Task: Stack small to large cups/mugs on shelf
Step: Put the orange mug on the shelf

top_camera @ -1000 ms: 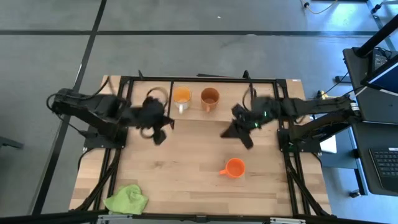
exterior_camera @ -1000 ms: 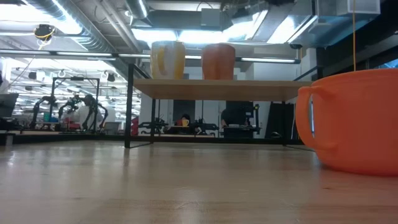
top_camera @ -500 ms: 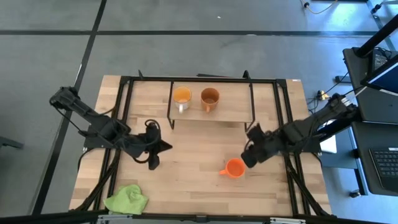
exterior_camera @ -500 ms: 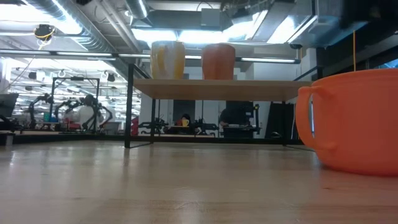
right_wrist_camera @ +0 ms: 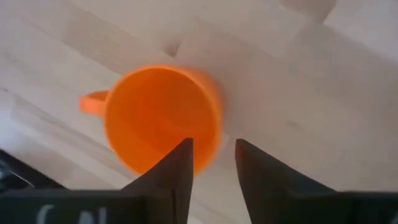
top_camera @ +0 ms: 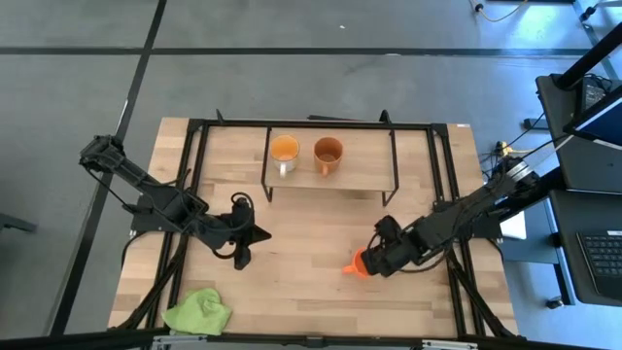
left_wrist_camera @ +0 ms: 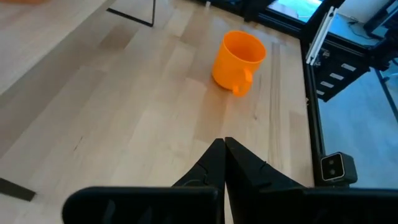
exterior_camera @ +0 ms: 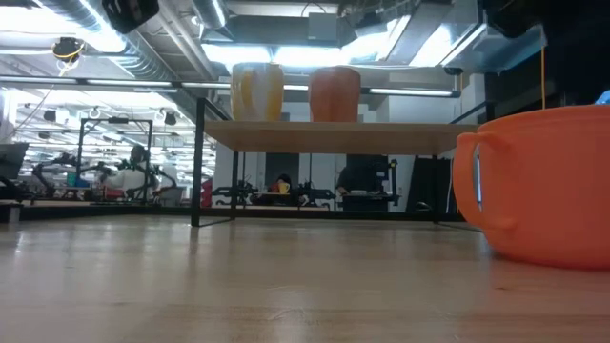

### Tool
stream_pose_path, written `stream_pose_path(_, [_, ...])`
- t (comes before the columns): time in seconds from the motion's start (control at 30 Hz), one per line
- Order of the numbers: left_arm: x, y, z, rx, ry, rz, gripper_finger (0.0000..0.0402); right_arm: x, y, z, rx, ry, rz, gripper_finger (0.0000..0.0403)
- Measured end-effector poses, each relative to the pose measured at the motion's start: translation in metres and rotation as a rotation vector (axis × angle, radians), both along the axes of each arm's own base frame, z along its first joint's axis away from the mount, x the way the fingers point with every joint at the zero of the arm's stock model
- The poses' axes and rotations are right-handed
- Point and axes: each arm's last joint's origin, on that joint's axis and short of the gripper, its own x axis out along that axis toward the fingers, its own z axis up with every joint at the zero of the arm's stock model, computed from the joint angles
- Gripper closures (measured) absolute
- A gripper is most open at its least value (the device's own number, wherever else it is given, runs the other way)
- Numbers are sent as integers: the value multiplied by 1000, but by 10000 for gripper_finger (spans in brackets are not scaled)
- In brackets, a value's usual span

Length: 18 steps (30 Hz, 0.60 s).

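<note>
Shelf point(top_camera: 360, 167) carries 2 mugs; table point(top_camera: 292, 253), apparently 1.

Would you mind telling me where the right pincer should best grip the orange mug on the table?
Grip the rim wall of the orange mug from above, opposite the handle. It stands upright, mouth open upward. The right pincer is open above that edge, one finger over the inside and one outside.

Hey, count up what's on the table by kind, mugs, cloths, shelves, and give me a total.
Mugs: 3, a white mug and a brown mug on the shelf, an orange mug on the table by the right gripper
Cloths: 1, a green cloth
Shelves: 1, the wooden shelf
Total: 5
</note>
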Motion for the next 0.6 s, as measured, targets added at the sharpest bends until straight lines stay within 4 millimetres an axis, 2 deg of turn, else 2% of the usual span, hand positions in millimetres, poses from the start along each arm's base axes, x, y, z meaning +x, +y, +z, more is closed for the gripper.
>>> stream_pose_path(0.2, [0,0,0,5,5,2,401,9,14,-15,20,-12,-133,280])
stream_pose_path(0.6, [-5,3,-7,54,86,-12,401,-10,39,-17,78,-9,-366,280])
